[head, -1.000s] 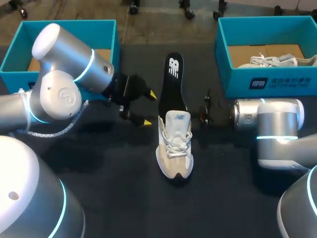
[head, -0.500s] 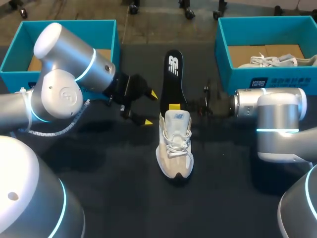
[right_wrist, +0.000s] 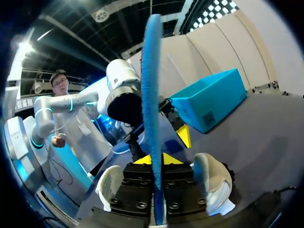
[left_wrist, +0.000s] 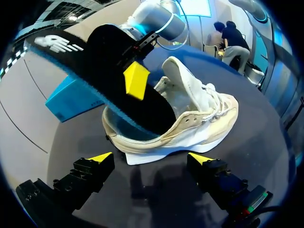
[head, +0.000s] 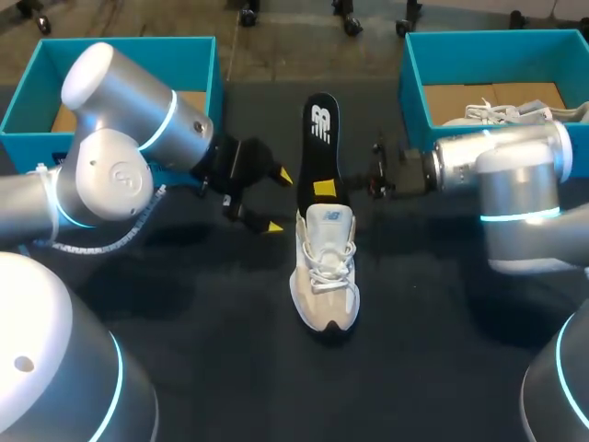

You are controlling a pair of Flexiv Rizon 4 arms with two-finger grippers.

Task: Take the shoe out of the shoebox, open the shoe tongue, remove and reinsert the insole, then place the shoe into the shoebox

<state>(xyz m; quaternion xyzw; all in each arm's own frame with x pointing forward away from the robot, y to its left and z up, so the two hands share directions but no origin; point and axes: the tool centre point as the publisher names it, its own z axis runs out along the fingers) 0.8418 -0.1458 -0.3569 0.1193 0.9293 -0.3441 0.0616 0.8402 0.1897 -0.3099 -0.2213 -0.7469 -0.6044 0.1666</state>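
Head view is showing the right gripper [head: 324, 189] pinching the black insole [head: 321, 138], which is slanting up out of the heel opening of the beige sneaker [head: 325, 272]. The sneaker is sitting upright on the dark worktop [head: 212, 322], apart from the teal left shoebox [head: 17, 133] and right shoebox [head: 534, 152]. The left gripper [head: 279, 200] is hanging wide open just beside the sneaker.
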